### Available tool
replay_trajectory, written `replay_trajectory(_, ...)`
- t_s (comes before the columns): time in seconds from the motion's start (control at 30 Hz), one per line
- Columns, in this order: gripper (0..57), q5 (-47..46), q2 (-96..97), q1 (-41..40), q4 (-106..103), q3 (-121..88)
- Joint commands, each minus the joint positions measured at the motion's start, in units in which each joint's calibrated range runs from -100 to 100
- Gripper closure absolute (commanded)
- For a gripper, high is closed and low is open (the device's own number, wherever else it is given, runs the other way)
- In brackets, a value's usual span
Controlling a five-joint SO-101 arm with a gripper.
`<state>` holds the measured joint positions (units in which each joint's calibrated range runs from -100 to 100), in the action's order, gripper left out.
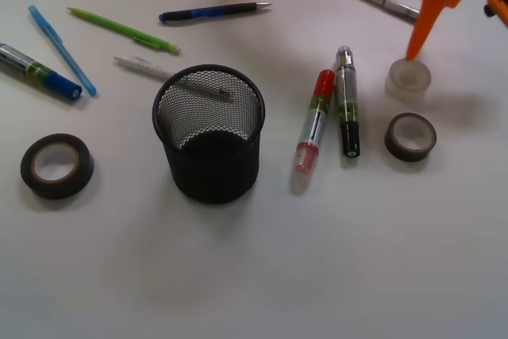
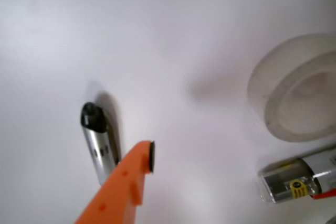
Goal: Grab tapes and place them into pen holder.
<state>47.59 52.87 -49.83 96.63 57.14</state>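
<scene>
**Gripper over clear tape, upper right**

Front view only: black tape roll [image 1: 56, 166] at left, mesh pen holder [image 1: 209, 134] centre, brown roll [image 1: 410, 136] right. Wrist view: silver pen [image 2: 97, 142] beside one orange finger [image 2: 126, 179]. Translucent tape roll [image 1: 408, 78] lies flat beneath the gripper [image 1: 432, 17]; jaw spread can't be told.

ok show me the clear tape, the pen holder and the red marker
clear tape [image 1: 408, 78], front view, top ring.
pen holder [image 1: 208, 184], front view, outer mesh wall.
red marker [image 1: 312, 123], front view, mid barrel.
</scene>
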Motion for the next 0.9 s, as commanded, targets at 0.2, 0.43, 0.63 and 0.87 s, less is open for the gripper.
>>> replay_trajectory(0.2, 0.1, -0.7, 0.2, -0.9, 2.1, 6.6)
replay_trajectory(0.43, 16.1, -1.0, -1.6, -2.1, 2.6, 6.7)
replay_trajectory(0.63, 19.1, -2.9, -3.4, 0.6, 2.4, 6.7)
replay_trajectory(0.87, 19.2, -4.5, 1.1, 0.9, -2.1, 6.6)
